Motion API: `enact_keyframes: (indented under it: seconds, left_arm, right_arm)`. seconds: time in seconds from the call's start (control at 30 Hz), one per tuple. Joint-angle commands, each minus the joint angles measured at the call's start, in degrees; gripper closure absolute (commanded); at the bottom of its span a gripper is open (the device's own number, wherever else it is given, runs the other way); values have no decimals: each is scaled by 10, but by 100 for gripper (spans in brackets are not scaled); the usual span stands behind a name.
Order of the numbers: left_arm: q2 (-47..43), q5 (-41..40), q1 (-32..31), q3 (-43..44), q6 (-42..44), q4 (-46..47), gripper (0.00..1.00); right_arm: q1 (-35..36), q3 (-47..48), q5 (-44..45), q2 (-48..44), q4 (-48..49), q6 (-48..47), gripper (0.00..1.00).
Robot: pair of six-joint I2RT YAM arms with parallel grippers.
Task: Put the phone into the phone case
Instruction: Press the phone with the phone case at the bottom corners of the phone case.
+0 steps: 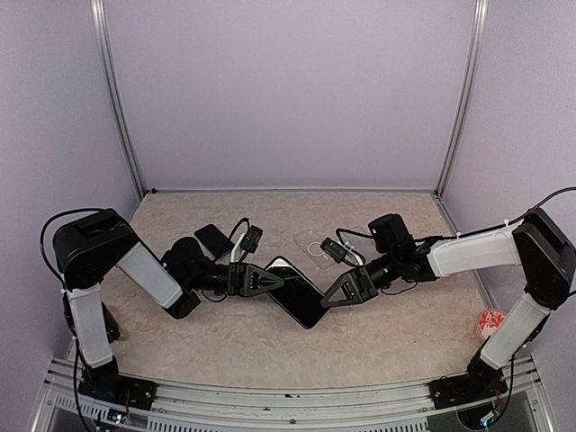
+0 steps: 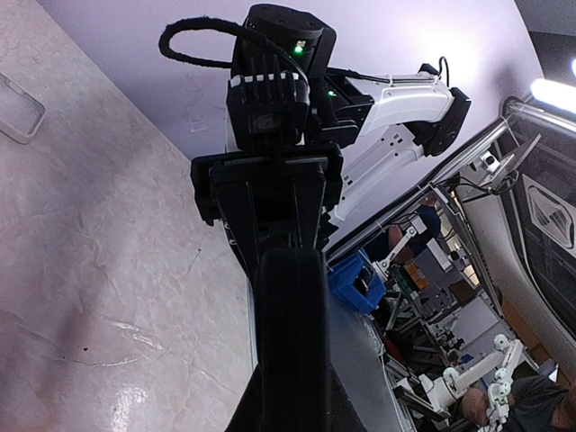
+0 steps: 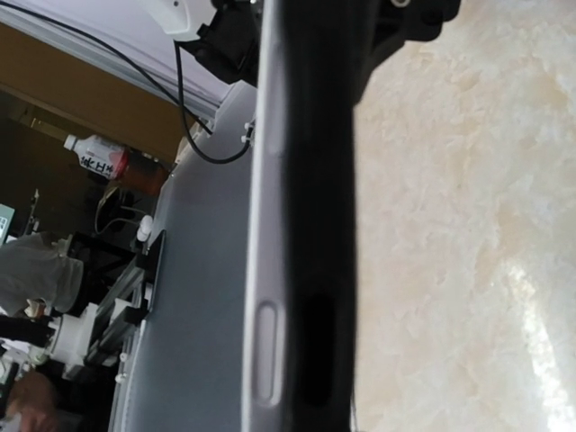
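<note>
I find the phone (image 1: pixel 297 295) has a glossy black glass face and a smooth, satin, metal-looking edge. The phone case (image 1: pixel 315 241) is clear glossy plastic. My left gripper (image 1: pixel 267 282) and right gripper (image 1: pixel 333 290) are matt black plastic. The table (image 1: pixel 270 346) is smooth and marbled, with a faint sheen.

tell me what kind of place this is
Most likely a robotics lab test cell: two arms bolted to a marble-patterned table, boxed in by plain lavender panels on metal frame posts. The left wrist view shows a cluttered workshop beyond, with a blue bin.
</note>
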Motion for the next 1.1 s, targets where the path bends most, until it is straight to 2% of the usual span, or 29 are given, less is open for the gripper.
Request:
enact_keyframes:
  seconds: [0.0, 0.17, 0.33, 0.43, 0.6, 0.87, 0.97, 1.07]
  left_arm:
    - [6, -5, -6, 24, 0, 32, 100]
    - [6, -7, -5, 31, 5, 19, 100]
    - [6, -11, -6, 33, 10, 7, 86]
    - [5, -11, -6, 33, 11, 6, 76]
    - [0, -8, -5, 30, 14, 6, 66]
    - [5, -13, -5, 23, 4, 30, 50]
    - [13, -19, -6, 22, -11, 58, 48]
    - [23, -21, -9, 25, -24, 77, 50]
  right_arm:
    - [7, 12, -16, 6, 3, -3, 83]
    - [7, 15, -14, 7, -5, -5, 92]
    - [8, 23, 12, 5, -16, 0, 100]
    - [7, 28, 33, 2, -17, 8, 100]
    - [6, 30, 56, 2, 0, 37, 100]
    - [4, 13, 86, -3, 80, 106, 100]
    - [4, 0, 102, -7, 140, 143, 100]
    - [3, -8, 118, -5, 173, 169, 100]
